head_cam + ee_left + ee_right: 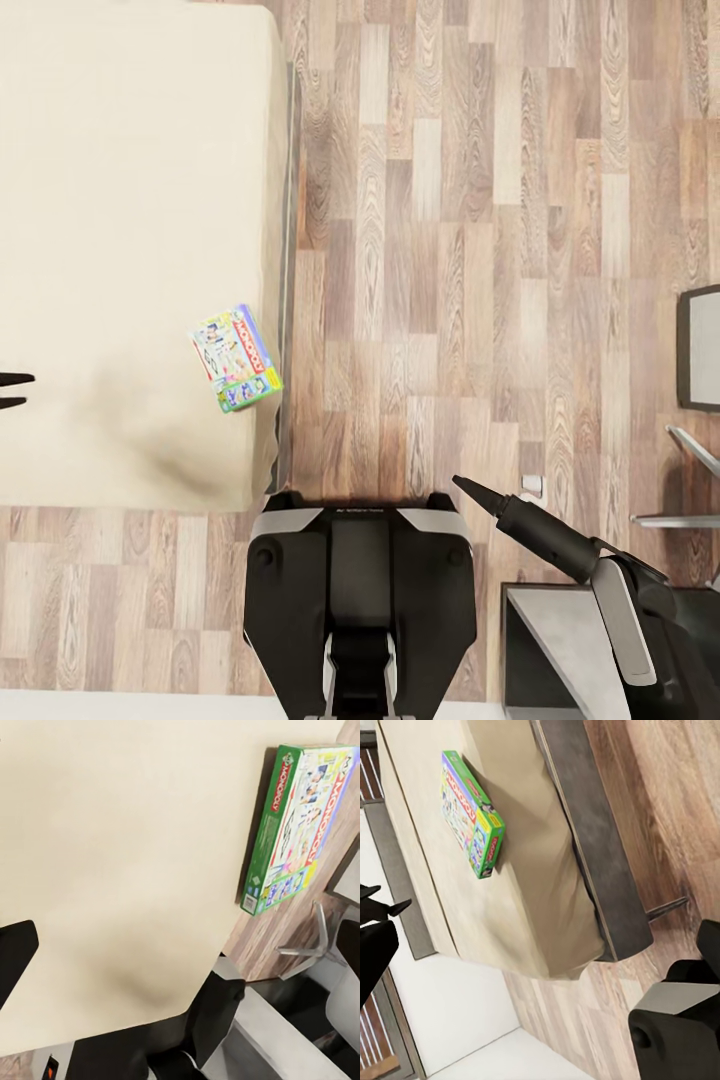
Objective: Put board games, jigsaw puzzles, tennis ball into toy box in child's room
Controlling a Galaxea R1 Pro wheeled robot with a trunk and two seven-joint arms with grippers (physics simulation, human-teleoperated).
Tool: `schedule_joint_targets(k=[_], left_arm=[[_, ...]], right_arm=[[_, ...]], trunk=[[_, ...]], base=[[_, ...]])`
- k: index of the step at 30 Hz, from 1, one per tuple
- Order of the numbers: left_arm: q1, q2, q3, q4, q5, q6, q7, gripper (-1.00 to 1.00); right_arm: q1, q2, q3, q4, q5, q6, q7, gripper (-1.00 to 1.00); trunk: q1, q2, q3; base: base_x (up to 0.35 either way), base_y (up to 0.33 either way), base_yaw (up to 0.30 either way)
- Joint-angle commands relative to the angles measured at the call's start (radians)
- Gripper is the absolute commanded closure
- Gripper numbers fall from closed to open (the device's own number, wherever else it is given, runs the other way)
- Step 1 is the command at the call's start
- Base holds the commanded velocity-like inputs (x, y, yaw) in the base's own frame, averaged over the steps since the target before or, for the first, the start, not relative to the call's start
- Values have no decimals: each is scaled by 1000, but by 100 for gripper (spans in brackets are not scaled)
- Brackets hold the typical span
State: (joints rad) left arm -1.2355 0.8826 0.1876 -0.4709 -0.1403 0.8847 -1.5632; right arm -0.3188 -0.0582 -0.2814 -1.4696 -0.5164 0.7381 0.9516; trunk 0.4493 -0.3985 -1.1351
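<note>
Beige mattress of the bed point(120, 200) carries one board game point(236, 358), lying flat close to the long edge nearest the wood floor point(480, 250), towards the foot corner. Left gripper point(12, 391) hovers over the mattress well apart from the box, fingers wide open and empty. Right gripper point(468, 487) hangs over the floor; its opening cannot be judged. Risk: a sideways nudge could push the box off the edge.

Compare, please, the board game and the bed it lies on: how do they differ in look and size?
The board game is small with a busy green, yellow and pink cover; the bed is far larger and plain beige. The board game is a thin, hard-edged box; the bed's mattress edge looks soft and rounded. Both lie flat and are rectangular.
</note>
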Motion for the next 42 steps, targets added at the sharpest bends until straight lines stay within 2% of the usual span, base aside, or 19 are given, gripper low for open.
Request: schedule_joint_targets(k=[1, 7, 10, 21, 42], left_arm=[[0, -1, 4, 10, -12, 11, -8, -100], [3, -16, 0, 110, -19, 10, -8, -100], [3, -22, -1, 133, -21, 9, 2, -100], [4, -21, -2, 153, -22, -37, 18, -100], [5, -26, -3, 198, -25, -47, 24, -100]], right_arm=[[0, 0, 0, 0, -4, 6, 1, -100], [0, 0, -1, 0, -4, 6, 1, -100], [0, 0, -1, 0, -3, 6, 1, -100], [0, 0, -1, 0, -4, 6, 1, -100], [0, 0, -1, -1, -4, 6, 1, -100]], trunk=[[1, -1, 1], [1, -1, 11], [1, -1, 16], [1, -1, 33], [1, -1, 68]], base=[[0, 0, 0], [0, 0, 0], [0, 0, 0], [0, 0, 0], [0, 0, 0]])
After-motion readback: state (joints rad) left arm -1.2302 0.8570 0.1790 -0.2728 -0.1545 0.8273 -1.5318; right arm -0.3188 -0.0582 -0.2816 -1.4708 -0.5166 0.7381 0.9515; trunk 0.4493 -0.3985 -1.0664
